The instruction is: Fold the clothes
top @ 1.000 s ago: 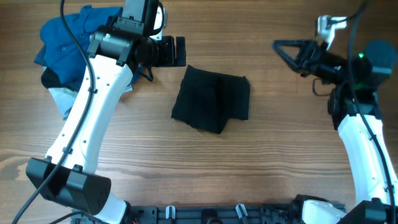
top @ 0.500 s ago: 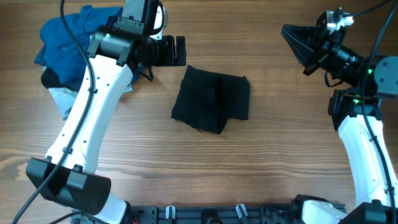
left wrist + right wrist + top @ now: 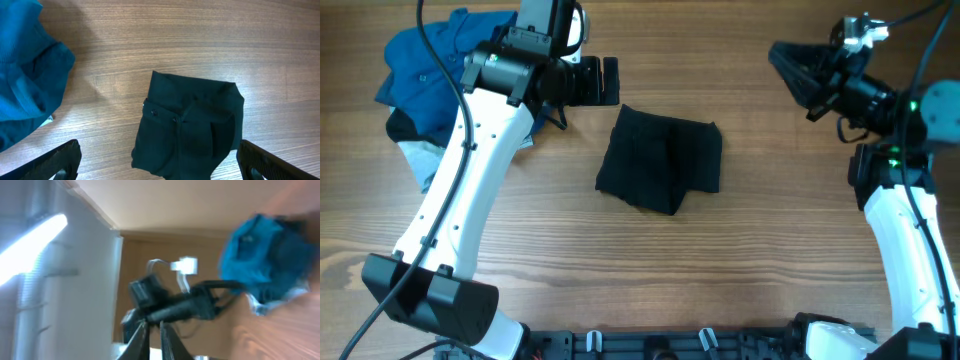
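The black shirt [image 3: 660, 158] lies folded into a compact rectangle at the table's middle, and its tiny buttons show in the left wrist view [image 3: 190, 125]. My left gripper [image 3: 605, 82] hovers above the shirt's far left corner, open and empty, with its fingers wide apart on either side of the shirt [image 3: 159, 147]. My right gripper [image 3: 782, 58] is raised at the far right, pointing left, well away from the shirt. Its fingers [image 3: 154, 330] are nearly together with nothing between them.
A pile of clothes sits at the far left: a blue polo [image 3: 430, 55] on top, a navy piece [image 3: 405, 125] and a pale grey piece [image 3: 425, 162] beneath. The blue fabric also shows in the left wrist view [image 3: 25, 75] and, blurred, in the right wrist view [image 3: 265, 255].
My right arm has swung upward and its gripper has risen toward the far edge, tilting up. The left arm and the black shirt have not moved.
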